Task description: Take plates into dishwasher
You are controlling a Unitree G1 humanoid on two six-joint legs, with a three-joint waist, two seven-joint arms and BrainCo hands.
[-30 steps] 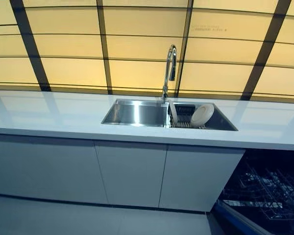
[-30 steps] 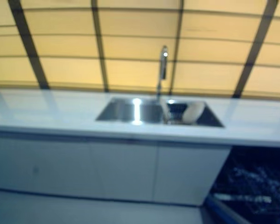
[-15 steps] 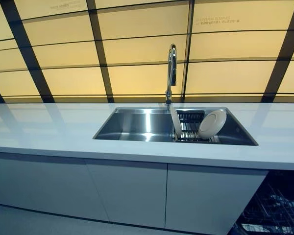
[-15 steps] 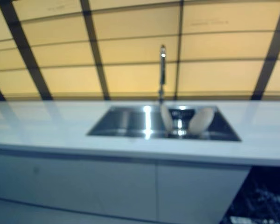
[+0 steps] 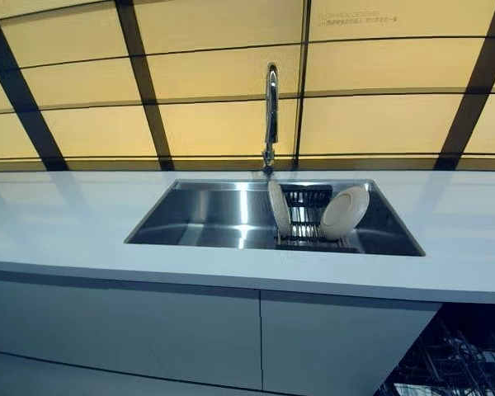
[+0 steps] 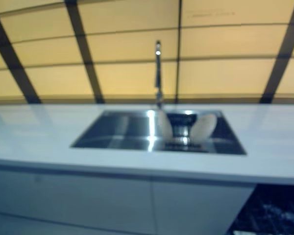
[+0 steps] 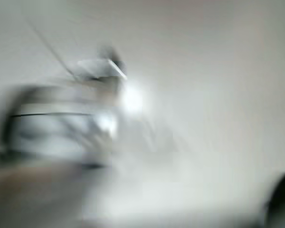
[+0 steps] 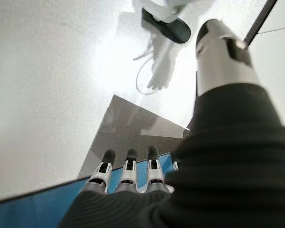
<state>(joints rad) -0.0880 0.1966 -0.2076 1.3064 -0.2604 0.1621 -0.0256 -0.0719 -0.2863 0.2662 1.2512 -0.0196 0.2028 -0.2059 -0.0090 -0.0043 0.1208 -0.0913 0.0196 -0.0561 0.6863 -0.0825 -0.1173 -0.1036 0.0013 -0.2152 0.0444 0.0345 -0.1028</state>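
Two cream plates stand in a dark rack [image 5: 304,223] in the right half of the steel sink [image 5: 202,216]. One plate [image 5: 344,212] leans with its face showing, the other plate [image 5: 278,206] stands edge-on to its left. The open dishwasher's wire rack [image 5: 458,356] shows at the lower right, under the counter. Neither hand appears in the eye views. In its wrist view my right hand [image 8: 129,172] hangs with straight fingers over the floor and the dishwasher door's blue edge [image 8: 33,206], holding nothing. The left wrist view is a blur with a dark corner [image 7: 281,202].
A tall chrome faucet [image 5: 271,107] rises behind the sink. The white counter [image 5: 66,227] runs left and right of it, with grey cabinet doors [image 5: 148,330] below. Yellow wall panels with dark strips stand behind.
The camera has come closer to the counter, so the sink and plates look larger and the dishwasher rack has slid toward the lower right corner. Nothing in the scene has moved.
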